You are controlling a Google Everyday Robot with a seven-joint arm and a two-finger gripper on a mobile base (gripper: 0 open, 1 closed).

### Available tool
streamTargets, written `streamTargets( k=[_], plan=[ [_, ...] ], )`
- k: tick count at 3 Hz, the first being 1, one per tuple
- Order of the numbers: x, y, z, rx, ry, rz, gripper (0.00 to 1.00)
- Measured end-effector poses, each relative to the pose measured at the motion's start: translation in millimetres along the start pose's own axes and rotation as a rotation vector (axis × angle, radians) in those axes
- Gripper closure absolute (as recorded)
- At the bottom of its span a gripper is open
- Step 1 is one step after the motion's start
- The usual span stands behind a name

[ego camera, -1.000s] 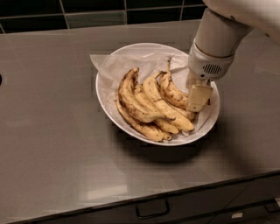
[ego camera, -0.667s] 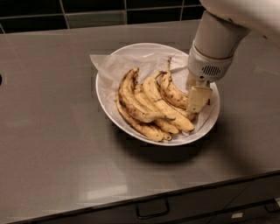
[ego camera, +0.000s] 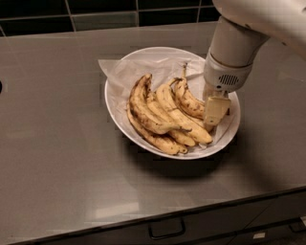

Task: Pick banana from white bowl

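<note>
The white bowl (ego camera: 129, 64), lined with crumpled white paper, sits on the grey counter. The banana (ego camera: 187, 99), short, curved and brown-speckled with a long thin dark stem, lies at the right side of the bowl. A bunch of longer brown-ridged bananas (ego camera: 153, 115) lies to its left. My gripper (ego camera: 215, 112) hangs from the white arm, lowered into the right side of the bowl. It is at the lower end of the speckled banana and hides that end.
The grey counter (ego camera: 57, 143) runs out on all sides of the bowl. A black tiled wall (ego camera: 95, 9) stands behind. The counter's front edge with a drawer handle (ego camera: 166, 230) is below.
My gripper has sunk slightly lower into the bowl by the speckled banana. The bananas and bowl have not moved.
</note>
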State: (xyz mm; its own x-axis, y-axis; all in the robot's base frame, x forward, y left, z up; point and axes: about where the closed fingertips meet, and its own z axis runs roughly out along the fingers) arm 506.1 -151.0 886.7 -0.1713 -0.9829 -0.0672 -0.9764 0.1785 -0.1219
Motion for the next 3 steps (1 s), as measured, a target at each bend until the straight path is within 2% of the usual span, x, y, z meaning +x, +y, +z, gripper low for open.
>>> streamTargets(
  k=[2, 3],
  plan=[
    [0.6, 1.1, 6.1, -0.02, -0.004, -0.008, 0.89],
    [-1.2, -0.1, -0.8, -0.007, -0.038, -0.022, 1.0]
  ],
)
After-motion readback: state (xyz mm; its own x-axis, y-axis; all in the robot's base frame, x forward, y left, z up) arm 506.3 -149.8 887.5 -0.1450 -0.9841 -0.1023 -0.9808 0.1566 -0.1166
